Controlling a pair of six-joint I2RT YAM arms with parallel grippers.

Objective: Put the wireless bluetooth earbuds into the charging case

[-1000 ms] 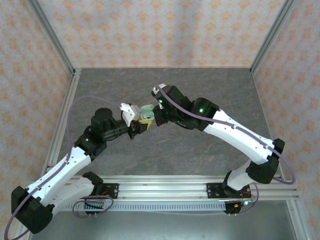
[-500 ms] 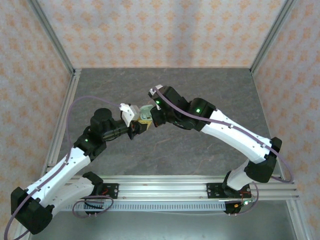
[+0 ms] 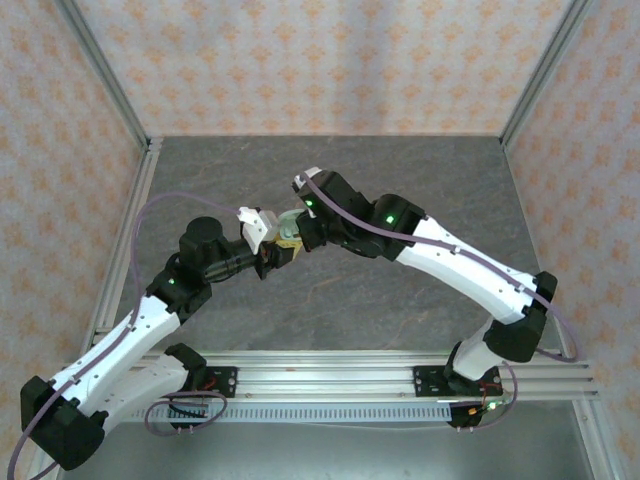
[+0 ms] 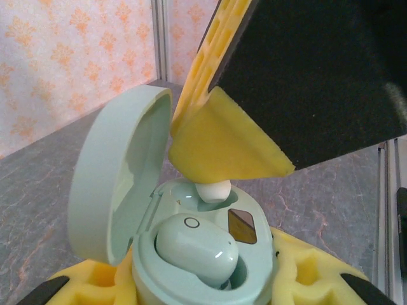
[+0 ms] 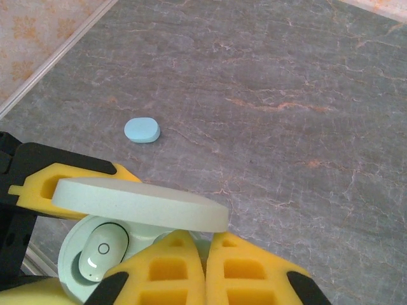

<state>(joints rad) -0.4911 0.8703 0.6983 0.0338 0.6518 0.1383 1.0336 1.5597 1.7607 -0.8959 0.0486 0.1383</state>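
Observation:
My left gripper (image 4: 203,293) is shut on the pale green charging case (image 4: 254,279), held above the table with its lid (image 4: 114,184) swung open. One whitish-green earbud (image 4: 194,248) lies in the case's near socket. My right gripper (image 5: 205,238) comes in from above, shut on nothing, over a second earbud. Its white tip (image 4: 213,190) pokes out under the yellow fingers (image 4: 222,146), just at the far socket. From the right wrist the lid (image 5: 140,203) covers most of the case and the seated earbud (image 5: 102,251) shows below it. In the top view both grippers meet at the case (image 3: 290,232).
A pale blue oval pebble-like piece (image 5: 142,130) lies on the grey stone-patterned table (image 5: 286,95) beyond the case. Aluminium frame posts and patterned walls close in the table on three sides (image 3: 130,120).
My right arm has shifted slightly left, bringing its fingers closer over the open case. The left arm holds the case almost still.

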